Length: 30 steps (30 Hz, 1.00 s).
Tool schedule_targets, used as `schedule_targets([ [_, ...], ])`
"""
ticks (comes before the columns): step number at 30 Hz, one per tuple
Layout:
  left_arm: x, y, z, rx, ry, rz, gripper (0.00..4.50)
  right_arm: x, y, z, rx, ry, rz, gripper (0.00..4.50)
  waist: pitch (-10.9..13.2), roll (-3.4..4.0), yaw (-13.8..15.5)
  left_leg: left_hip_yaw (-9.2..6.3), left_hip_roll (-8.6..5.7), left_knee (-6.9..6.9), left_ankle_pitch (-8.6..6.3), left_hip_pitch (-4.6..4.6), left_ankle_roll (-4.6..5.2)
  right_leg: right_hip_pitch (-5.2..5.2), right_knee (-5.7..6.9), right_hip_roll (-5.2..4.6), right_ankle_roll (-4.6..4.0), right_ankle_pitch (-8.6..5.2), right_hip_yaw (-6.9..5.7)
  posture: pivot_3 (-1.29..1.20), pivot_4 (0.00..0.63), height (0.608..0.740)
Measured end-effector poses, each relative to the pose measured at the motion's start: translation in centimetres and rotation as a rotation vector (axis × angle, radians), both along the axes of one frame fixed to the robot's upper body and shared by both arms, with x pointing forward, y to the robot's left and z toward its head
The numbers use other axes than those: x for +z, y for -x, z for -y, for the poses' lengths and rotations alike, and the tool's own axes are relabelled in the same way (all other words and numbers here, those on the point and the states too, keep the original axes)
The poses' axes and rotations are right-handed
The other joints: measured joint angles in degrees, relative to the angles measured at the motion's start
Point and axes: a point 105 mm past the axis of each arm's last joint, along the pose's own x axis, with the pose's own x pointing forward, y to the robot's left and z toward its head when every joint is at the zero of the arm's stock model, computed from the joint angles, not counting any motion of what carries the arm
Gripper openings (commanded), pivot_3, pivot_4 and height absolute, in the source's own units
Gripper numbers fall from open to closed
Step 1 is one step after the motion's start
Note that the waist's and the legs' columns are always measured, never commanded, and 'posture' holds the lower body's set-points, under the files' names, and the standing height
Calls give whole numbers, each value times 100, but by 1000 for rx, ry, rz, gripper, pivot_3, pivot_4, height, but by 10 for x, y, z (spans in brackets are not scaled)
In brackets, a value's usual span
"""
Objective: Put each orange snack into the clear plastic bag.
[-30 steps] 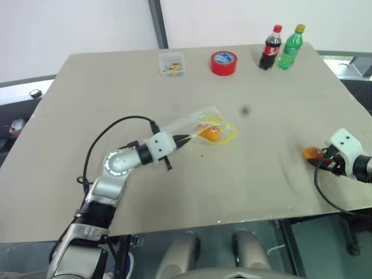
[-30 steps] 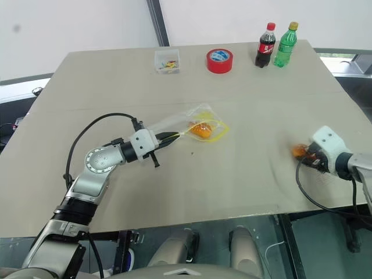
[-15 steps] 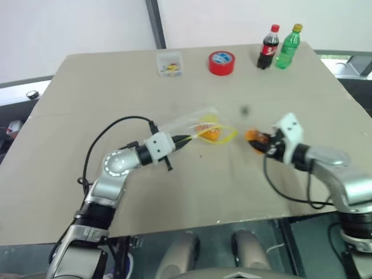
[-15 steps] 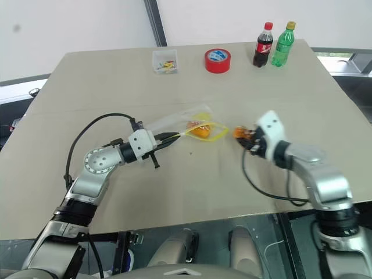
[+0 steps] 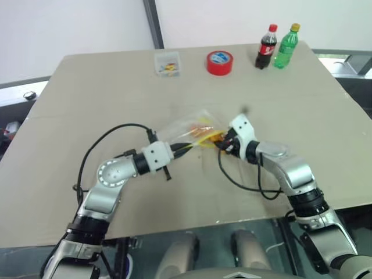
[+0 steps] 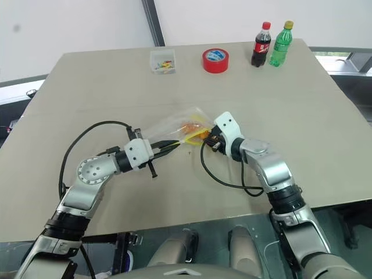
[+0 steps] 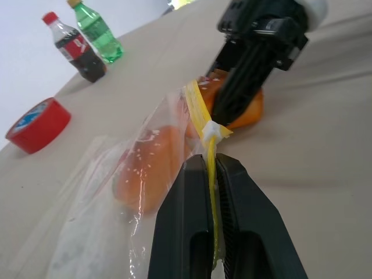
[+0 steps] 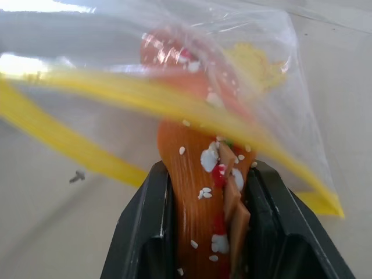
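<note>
At frame center, the left end effector (image 7: 210, 174) pinches the bag (image 5: 185, 125); the right end effector (image 8: 200, 192) grips a snack (image 8: 197, 192) at its mouth.

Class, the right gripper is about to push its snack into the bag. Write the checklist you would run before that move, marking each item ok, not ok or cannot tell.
1. Left gripper clamped on the yellow closure strip of the clear plastic bag: ok.
2. Right gripper gripping the second orange snack: ok.
3. First orange snack already inside the bag: ok.
4. Held snack at the bag's mouth: ok.
5. Mouth open wide enough for the snack: cannot tell.
6. Red tape roll and bottles away from the bag: ok.
</note>
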Motion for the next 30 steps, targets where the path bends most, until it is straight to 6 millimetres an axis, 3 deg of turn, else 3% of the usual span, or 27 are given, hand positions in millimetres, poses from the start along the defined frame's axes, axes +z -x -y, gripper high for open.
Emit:
schedule_targets([
  [5, -1, 0, 0, 3, 0, -5, 0, -1, 9, -10, 86, 6, -2, 1375, 0, 0, -12, 0, 0, 0, 0, 0, 0, 0, 0, 1, 0, 0, 0, 0, 150, 740],
  [10, -3, 1, 0, 4, -6, -9, 0, 3, 12, -31, 156, -16, 29, 1375, 0, 0, -20, 0, 1, -1, 0, 1, 0, -2, 1, 2, 0, 0, 2, 0, 150, 740],
  [17, -5, 4, 1, -6, -14, -18, 0, 10, 10, -57, 246, 23, 177, 1375, 0, 1, -16, 0, 0, -1, 0, 0, 0, -3, 1, 2, 0, 0, 1, 0, 150, 740],
  [27, -6, 10, 2, -7, -20, -18, 0, 6, 12, -75, 280, 9, 237, 1375, 0, 1, -18, 0, 1, -2, 0, 0, -1, -4, 1, 4, 0, 0, 2, 0, 150, 740],
  [28, -6, 10, 2, 0, -16, -17, 0, 4, 11, -75, 285, 19, 245, 1991, 0, 2, -18, 0, 1, -2, 0, 1, -1, -4, 1, 4, 0, 0, 2, 0, 150, 740],
  [30, -7, 12, 1, 7, -11, -28, 0, 2, 10, -73, 287, 34, 266, 2785, 0, 2, -19, 1, 0, -2, 0, 1, -1, -4, 1, 4, 0, 0, 2, 0, 150, 740],
])
